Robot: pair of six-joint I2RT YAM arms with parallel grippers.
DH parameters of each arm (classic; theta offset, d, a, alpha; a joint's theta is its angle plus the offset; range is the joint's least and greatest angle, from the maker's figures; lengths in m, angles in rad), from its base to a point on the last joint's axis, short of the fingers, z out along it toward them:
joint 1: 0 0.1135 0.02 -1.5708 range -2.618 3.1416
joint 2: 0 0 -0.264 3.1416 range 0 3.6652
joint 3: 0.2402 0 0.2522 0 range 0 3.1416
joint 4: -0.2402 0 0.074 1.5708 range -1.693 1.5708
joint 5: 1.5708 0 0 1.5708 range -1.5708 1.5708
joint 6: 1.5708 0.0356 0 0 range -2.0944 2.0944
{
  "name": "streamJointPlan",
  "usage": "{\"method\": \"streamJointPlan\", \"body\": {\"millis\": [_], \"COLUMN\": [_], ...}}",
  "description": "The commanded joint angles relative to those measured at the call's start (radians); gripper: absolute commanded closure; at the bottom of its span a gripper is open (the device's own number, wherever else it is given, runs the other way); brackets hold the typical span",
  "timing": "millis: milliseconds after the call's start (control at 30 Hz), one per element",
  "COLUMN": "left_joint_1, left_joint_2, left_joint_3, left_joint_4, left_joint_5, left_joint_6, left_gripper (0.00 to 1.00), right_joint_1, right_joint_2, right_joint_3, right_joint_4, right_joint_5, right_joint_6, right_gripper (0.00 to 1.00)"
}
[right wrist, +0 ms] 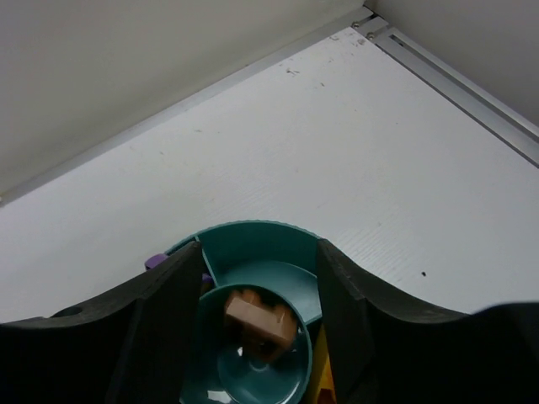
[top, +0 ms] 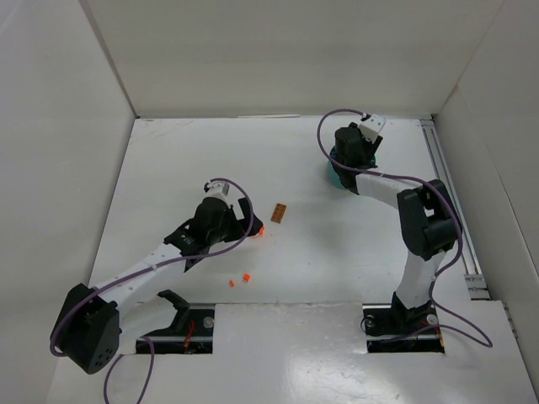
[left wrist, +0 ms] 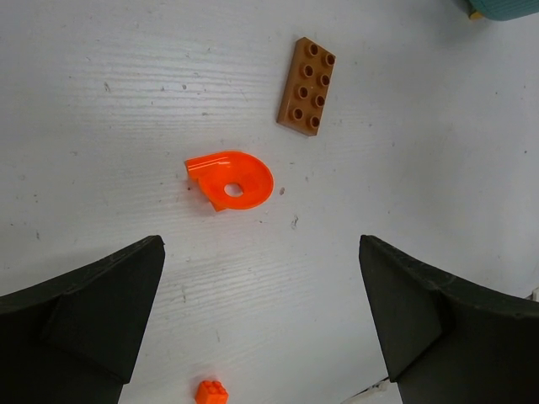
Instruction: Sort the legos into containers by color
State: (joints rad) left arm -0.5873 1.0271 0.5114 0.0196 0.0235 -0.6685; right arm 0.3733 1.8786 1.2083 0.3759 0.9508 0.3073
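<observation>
My left gripper (top: 249,222) (left wrist: 261,246) is open and empty, low over the table. Just ahead of it lies an orange rounded piece (left wrist: 229,179) (top: 259,230), with a brown eight-stud brick (left wrist: 307,86) (top: 277,214) beyond. A small orange brick (left wrist: 211,392) lies near the jaws; two small orange bricks (top: 246,276) show in the top view. My right gripper (top: 347,167) (right wrist: 257,252) is open, its fingers straddling the teal dish (top: 331,177) (right wrist: 253,236). A brown brick (right wrist: 257,324) sits tilted in the inner ring, touching neither finger. A purple piece (right wrist: 155,261) and a yellow piece (right wrist: 325,383) show in outer compartments.
White walls enclose the table at left, back and right. A metal rail (top: 450,198) (right wrist: 459,80) runs along the right edge near the dish. The dish's edge shows at the top right of the left wrist view (left wrist: 505,8).
</observation>
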Motion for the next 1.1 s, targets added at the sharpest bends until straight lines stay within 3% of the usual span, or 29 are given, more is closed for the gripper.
{"method": "streamJointPlan", "body": {"millis": [0,300,433,600,667,800,1067], "left_joint_1": [0.003,0.003,0.003,-0.006,-0.006,-0.015,-0.075], "left_joint_2": [0.011,0.05,0.1,0.218,0.301,0.457,0.7], "left_joint_3": [0.051,0.084,0.125,0.193,0.245,0.357,0.533], "left_joint_4": [0.04,0.031,0.02,0.051,0.068,0.052,0.02], "left_joint_5": [0.013,0.035,0.07,0.038,0.029,0.029,-0.036], "left_joint_6": [0.017,0.09,0.19,0.288,0.332,0.374,0.409], "left_gripper": [0.0,0.0,0.0,0.0,0.03,0.12,0.24], "right_joint_1": [-0.005,-0.005,-0.005,-0.036,-0.049,-0.082,-0.215], "right_joint_2": [-0.056,-0.174,-0.277,-0.393,-0.461,-0.608,-0.852], "right_joint_3": [-0.016,-0.101,-0.121,-0.119,-0.173,-0.332,-0.449], "right_joint_4": [0.051,0.051,0.037,-0.164,-0.205,-0.23,-0.377], "right_joint_5": [0.009,-0.136,-0.324,-0.639,-0.775,-0.901,-1.001], "right_joint_6": [0.004,-0.005,-0.118,-0.273,-0.297,-0.284,-0.306], "right_gripper": [0.38,0.31,0.31,0.3,0.3,0.31,0.31]}}
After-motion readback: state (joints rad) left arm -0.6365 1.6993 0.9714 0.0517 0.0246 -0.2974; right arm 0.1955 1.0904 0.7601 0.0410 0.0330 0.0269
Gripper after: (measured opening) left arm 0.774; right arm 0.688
